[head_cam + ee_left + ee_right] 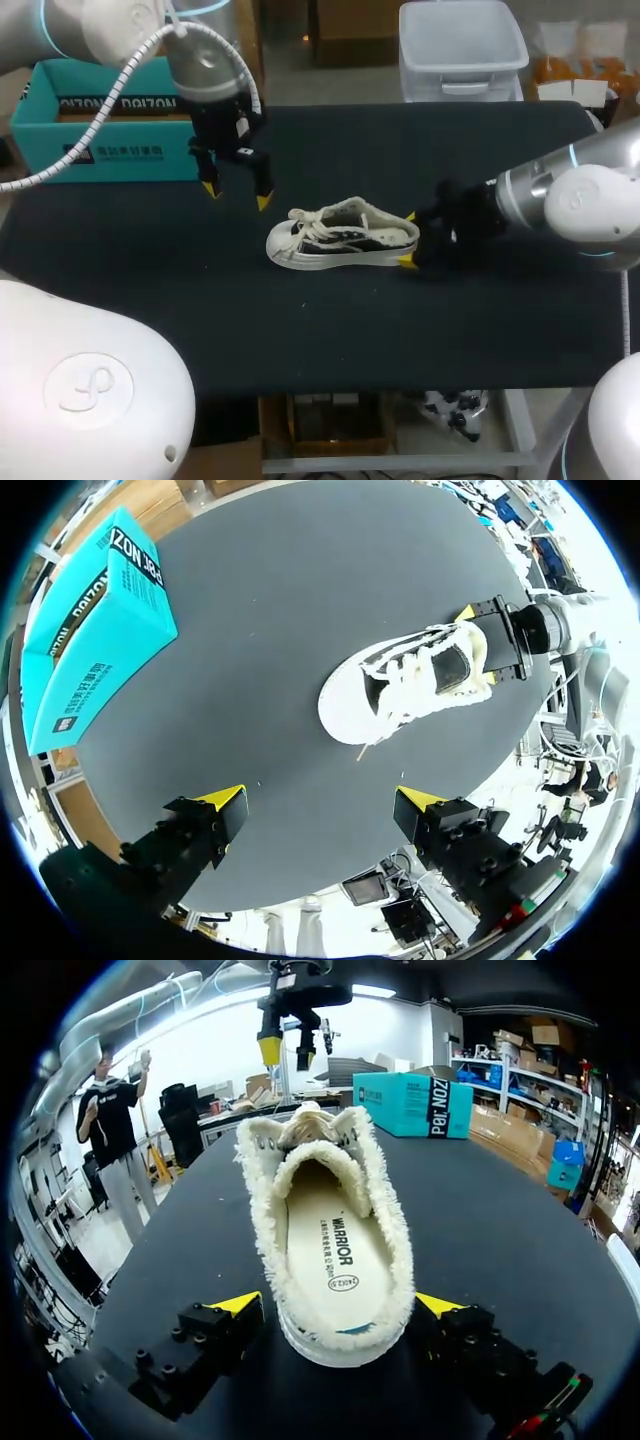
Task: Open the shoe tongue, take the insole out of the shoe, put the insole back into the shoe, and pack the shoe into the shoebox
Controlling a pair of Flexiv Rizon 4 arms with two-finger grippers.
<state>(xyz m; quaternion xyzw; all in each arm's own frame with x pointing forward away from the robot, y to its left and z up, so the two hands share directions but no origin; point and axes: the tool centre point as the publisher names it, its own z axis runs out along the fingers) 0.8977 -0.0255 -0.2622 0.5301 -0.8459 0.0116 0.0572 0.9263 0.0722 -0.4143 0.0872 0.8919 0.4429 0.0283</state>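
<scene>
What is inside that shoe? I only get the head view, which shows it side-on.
Observer: The right wrist view looks into the shoe from the heel: an insole lies flat inside.
Operator: Is the right tool squeezing it?
Observer: Seemingly not. In that view its yellow fingers stand on either side of the heel, open.
Operator: And the laces?
Observer: The left wrist view, from above, shows the laces criss-crossing the shoe's top, with one loose end trailing onto the table.
</scene>
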